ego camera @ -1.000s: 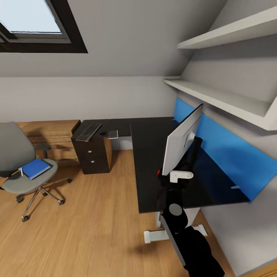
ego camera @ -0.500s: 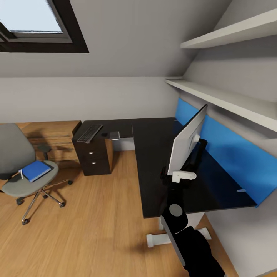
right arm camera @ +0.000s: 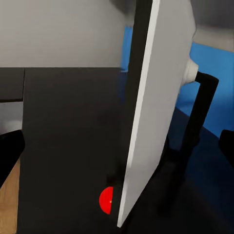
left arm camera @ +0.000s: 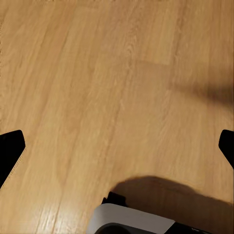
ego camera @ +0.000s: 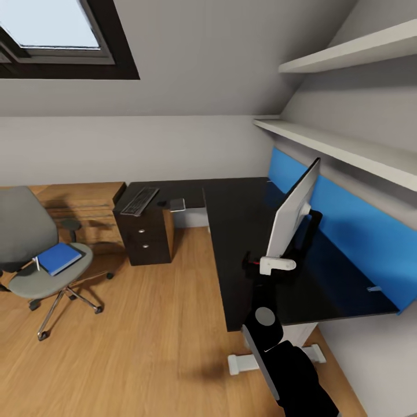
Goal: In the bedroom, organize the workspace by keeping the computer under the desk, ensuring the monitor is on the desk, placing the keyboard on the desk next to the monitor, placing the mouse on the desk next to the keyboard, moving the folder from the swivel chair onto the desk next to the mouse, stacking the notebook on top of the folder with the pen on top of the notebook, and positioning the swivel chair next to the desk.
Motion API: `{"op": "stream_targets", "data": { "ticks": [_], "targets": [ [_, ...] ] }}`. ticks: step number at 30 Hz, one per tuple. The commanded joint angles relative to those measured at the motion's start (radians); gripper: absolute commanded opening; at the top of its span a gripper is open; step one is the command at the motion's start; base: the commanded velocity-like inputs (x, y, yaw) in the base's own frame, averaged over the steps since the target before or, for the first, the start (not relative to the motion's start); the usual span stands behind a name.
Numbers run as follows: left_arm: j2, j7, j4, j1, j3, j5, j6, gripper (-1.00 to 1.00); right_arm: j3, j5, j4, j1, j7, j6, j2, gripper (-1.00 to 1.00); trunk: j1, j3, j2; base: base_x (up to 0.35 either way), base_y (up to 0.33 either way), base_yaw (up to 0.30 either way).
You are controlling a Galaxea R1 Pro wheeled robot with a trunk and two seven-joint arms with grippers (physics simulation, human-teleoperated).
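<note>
The right gripper [right arm camera: 117, 146], its jaws spread wide, is lining up edge-on with the monitor [ego camera: 292, 211] standing on the desk [ego camera: 237, 231], likely to seize it; the left gripper [left arm camera: 117, 146] is hanging wide over the floor [left arm camera: 97, 73].

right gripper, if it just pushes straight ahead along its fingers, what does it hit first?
Most likely the monitor: it stands edge-on right ahead of the open right gripper, over the black desk. Nothing lies between them, though how far apart they are is unclear.
</note>
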Motion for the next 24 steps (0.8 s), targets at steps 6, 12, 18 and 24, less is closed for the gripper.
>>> {"op": "stream_targets", "data": {
  "ticks": [6, 12, 18, 24],
  "targets": [
    [0.000, 0.003, 0.001, -0.001, -0.002, -0.001, -0.003, 1.00, -0.001, 0.009, -0.001, -0.001, -0.027, 0.010, -0.004, 1.00, 0.001, -0.002, -0.002, 0.071, 0.076, 0.000],
    [0.000, 0.003, 0.002, -0.001, -0.002, -0.001, -0.003, 1.00, -0.002, 0.009, -0.001, -0.001, -0.057, 0.010, -0.015, 1.00, 0.001, -0.002, -0.002, 0.011, 0.012, 0.000],
    [0.000, 0.003, 0.002, -0.001, -0.002, -0.001, -0.003, 1.00, -0.005, 0.009, 0.000, -0.001, -0.063, 0.010, -0.025, 1.00, 0.001, -0.002, -0.002, 0.002, 0.002, 0.000],
    [0.000, 0.003, 0.003, -0.001, -0.002, 0.000, -0.003, 1.00, -0.030, 0.009, 0.002, -0.001, -0.061, 0.012, -0.027, 1.00, 0.001, -0.002, -0.002, 0.000, 0.000, 0.000]
  ]
}}
